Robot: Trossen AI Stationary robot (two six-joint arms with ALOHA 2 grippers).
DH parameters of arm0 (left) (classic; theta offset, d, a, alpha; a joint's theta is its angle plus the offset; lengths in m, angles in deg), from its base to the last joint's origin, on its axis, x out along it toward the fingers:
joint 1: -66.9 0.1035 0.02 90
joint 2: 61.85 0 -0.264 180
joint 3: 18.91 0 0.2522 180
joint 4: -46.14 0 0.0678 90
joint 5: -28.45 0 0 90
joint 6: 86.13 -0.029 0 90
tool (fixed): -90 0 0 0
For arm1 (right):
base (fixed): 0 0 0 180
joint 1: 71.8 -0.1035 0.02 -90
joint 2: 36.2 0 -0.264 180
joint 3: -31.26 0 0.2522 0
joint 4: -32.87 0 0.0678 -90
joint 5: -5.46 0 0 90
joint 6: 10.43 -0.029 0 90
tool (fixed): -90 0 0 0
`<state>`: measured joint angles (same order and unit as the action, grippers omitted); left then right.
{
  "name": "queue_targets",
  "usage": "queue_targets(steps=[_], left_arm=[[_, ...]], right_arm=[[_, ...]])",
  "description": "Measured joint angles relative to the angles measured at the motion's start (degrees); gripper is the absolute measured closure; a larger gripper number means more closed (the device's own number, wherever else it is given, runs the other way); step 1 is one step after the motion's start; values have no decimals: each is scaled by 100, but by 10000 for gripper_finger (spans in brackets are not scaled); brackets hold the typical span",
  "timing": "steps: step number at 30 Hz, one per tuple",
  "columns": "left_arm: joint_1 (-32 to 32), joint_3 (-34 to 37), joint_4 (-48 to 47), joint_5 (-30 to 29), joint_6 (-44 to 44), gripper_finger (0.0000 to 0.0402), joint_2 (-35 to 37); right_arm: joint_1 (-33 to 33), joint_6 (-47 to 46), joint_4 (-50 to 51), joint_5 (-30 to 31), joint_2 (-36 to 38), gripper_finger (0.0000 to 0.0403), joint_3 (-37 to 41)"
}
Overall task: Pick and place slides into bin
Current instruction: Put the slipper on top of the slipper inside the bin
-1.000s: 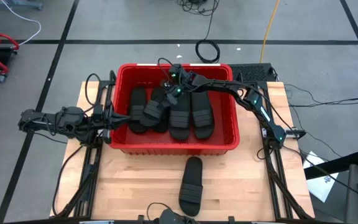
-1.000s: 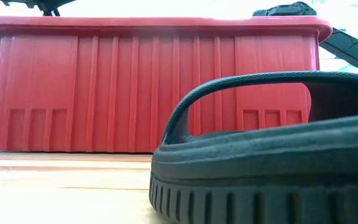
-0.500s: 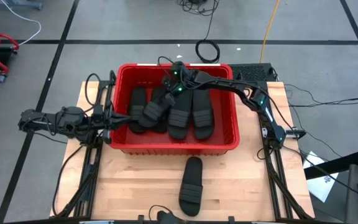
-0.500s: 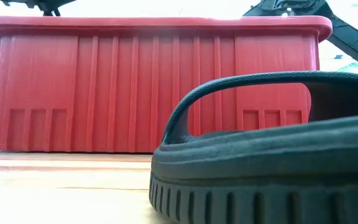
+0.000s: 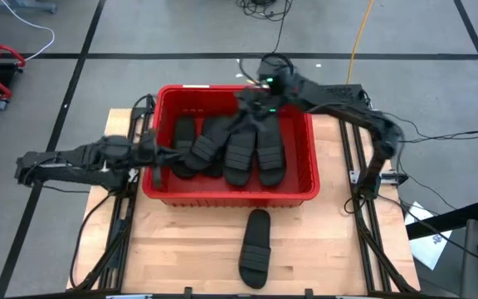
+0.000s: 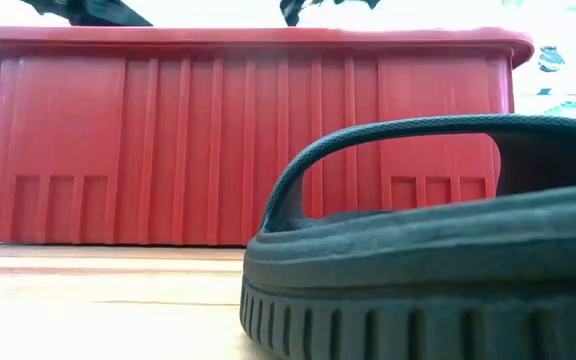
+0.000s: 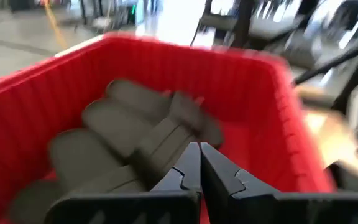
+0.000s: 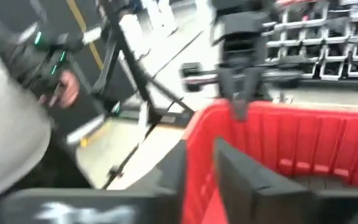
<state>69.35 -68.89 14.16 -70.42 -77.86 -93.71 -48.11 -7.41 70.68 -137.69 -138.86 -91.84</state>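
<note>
Grey taped floor, wooden table, red bin, one slide outside

Bin: red plastic, smooth, bit shiny, ribbed walls, thick rim.
Slides in bin: black rubber, dull, not shiny; wide straps with ridges.
Slide on table: same dull black rubber; low view shows bumpy ribbed sole edge, textured strap.
Table: pale wood, smooth, made of thin strips.
Left gripper fingers, pressed together: dark hard plastic, matt.
Floor: grey, smooth, black tape lines.
</note>
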Motion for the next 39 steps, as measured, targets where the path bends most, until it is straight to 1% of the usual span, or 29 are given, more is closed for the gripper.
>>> queue_targets(steps=[2,3,7,10,12,14,16,17,18,19,21,23,25,28,30,32,33,35,36,37,38,39], left_arm=[[451,-542,-353,287,-291,400,-580],[697,-847,-502,458,-418,398,-872],[1720,-2192,-1446,1278,-850,384,-2221],[2345,-3166,-2131,1792,-1355,376,-3189],[2681,-3803,-2553,2118,-1806,368,-3774],[2970,-4365,-2921,2582,-2139,354,-4255],[3213,-4889,-3330,3130,-2396,333,-4668],[3314,-5123,-3542,3351,-2502,319,-4852],[3400,-5328,-3763,3462,-2577,305,-5011],[3462,-5516,-3992,3496,-2650,290,-5162],[3563,-5807,-4386,3666,-2943,259,-5394],[3647,-5998,-4809,3915,-3306,229,-5561],[3686,-6094,-5035,4029,-3627,200,-5660],[3691,-6101,-5428,3996,-4138,164,-5730],[3679,-6101,-5688,3754,-4512,147,-5784],[3626,-6101,-5974,3425,-4809,136,-5866],[3570,-6101,-5965,3284,-4895,135,-5935],[3562,-6095,-5746,3159,-4997,137,-6000],[3573,-6092,-5622,3190,-5016,140,-6001],[3588,-6092,-5513,3272,-5022,145,-5982],[3599,-6106,-5470,3309,-5051,150,-5992],[3594,-6118,-5477,3300,-5083,156,-6040]], right_arm=[[24,605,884,-105,359,382,0],[58,916,1356,-113,514,391,0],[295,1895,3092,-99,946,392,8],[505,2606,3933,-121,1203,400,266],[662,2825,4059,-315,1366,401,649],[861,3042,4042,-886,1537,400,1126],[1080,3235,3957,-1534,1734,400,1661],[1168,3236,3823,-1766,1830,400,1921],[1235,3176,3681,-1885,1934,400,2187],[1286,3105,3567,-1878,2040,400,2457],[1325,2989,3267,-1723,2299,400,2946],[1304,2785,2745,-1769,2638,400,3405],[1298,2278,1939,-1905,3045,400,3879],[1298,885,210,-1837,3702,402,4811],[1289,-358,-1371,-1598,4182,402,5577],[1189,-1789,-3336,-1163,4591,402,6422],[1126,-2519,-4370,-881,4738,402,6863],[1045,-3787,-6292,-228,4907,402,7713],[1014,-4296,-7092,90,4925,402,8060],[969,-4677,-7689,368,4917,403,8331],[927,-4932,-8019,616,4916,403,8533],[866,-5048,-8086,713,4916,403,8645]])
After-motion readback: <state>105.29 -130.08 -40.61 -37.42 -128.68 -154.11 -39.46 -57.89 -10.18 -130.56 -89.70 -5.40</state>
